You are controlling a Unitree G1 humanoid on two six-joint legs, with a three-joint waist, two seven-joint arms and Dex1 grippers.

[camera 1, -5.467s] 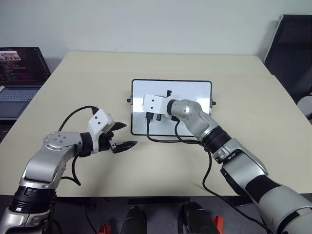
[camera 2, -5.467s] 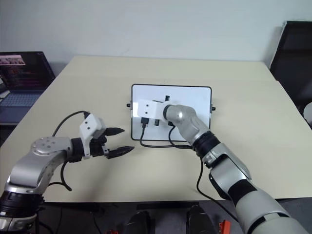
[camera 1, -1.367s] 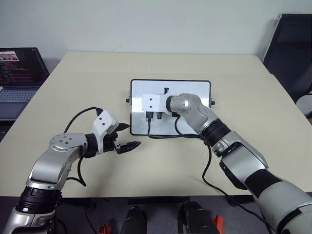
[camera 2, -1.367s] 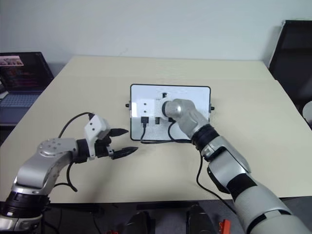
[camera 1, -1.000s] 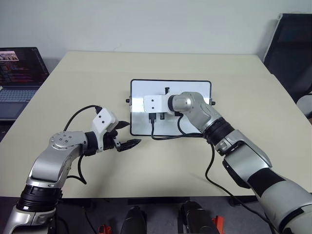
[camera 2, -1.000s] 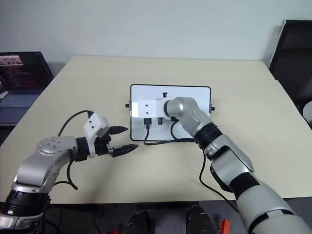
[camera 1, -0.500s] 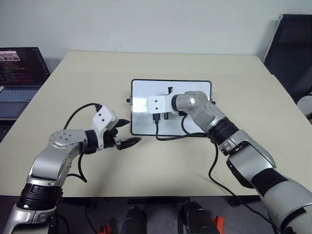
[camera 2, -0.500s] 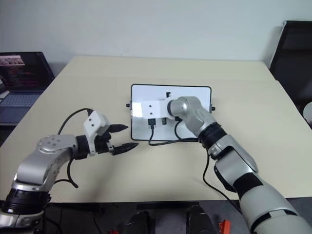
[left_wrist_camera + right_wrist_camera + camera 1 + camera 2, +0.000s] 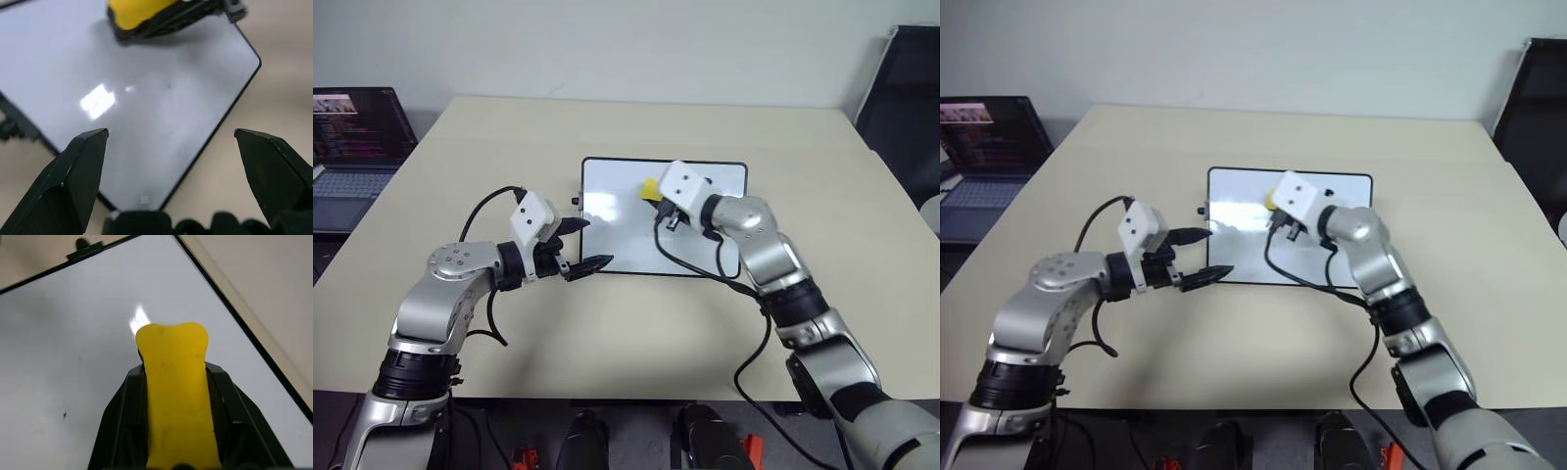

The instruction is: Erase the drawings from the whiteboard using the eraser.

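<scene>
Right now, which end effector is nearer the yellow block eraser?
Right. The right end effector clamps the yellow block eraser over the board; the left end effector hovers open at the board's near-left corner.

The room was evenly and brightly lit from overhead. A soft glare patch sat on the whiteboard (image 9: 617, 201), left of its centre in the head views, and small bright reflections showed in both wrist views. Shadows on the worktop (image 9: 607, 323) were faint. In the left wrist view the eraser (image 9: 142, 14) looked blurred.
</scene>
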